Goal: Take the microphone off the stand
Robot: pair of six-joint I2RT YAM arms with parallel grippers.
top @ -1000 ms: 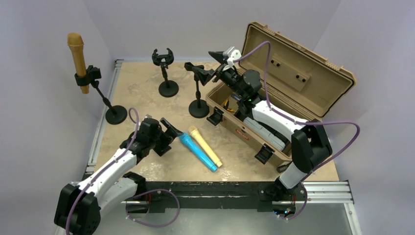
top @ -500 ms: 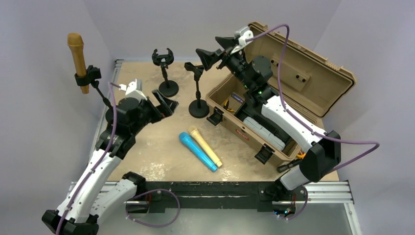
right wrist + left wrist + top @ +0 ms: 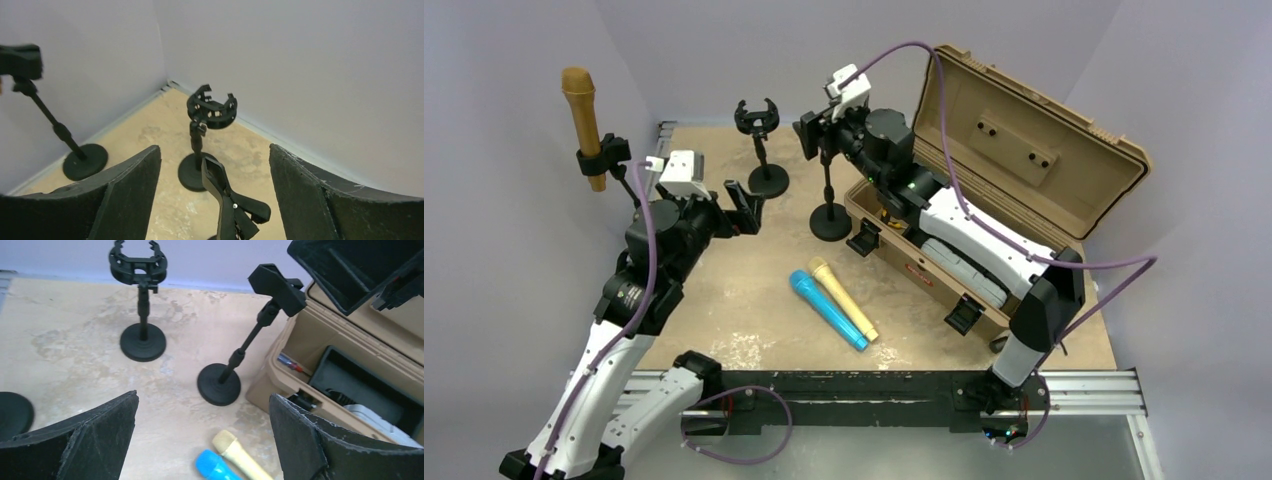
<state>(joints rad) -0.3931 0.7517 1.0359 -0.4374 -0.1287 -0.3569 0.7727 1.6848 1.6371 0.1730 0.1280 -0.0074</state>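
Both arms have moved since a second ago. The left hand [image 3: 742, 208] has lifted off the bench [image 3: 724, 300] toward the far side, and the right hand [image 3: 808, 136] has turned only a little and faces 9 o'clock. The left hand's fingers are spread wide and hold nothing. The right hand is likewise spread and empty, hanging just over the clip of the middle stand [image 3: 829, 200].

From the left hand, the brown microphone [image 3: 582, 112] is at about 10 o'clock. It stands upright in the clip of its stand [image 3: 639, 205] at the bench's far-left corner, well apart from both hands. At 1 o'clock from the left hand are only the empty cradle stand [image 3: 140, 300] and the middle stand. At 5 o'clock a blue microphone [image 3: 827, 310] and a yellow microphone [image 3: 844, 298] lie side by side.

My reading is that this is the approach, with nothing gripped yet. Next the left hand would need to turn toward 10 o'clock, close around the brown body above the clip and draw it upward. The stand looks light and may tip unless the other hand steadies it.

The left wrist view misses the microphone altogether and shows only a sliver of its stand's base at the left edge. The right wrist view cuts that clip off at top left, and I cannot tell whether any of the microphone shows there.
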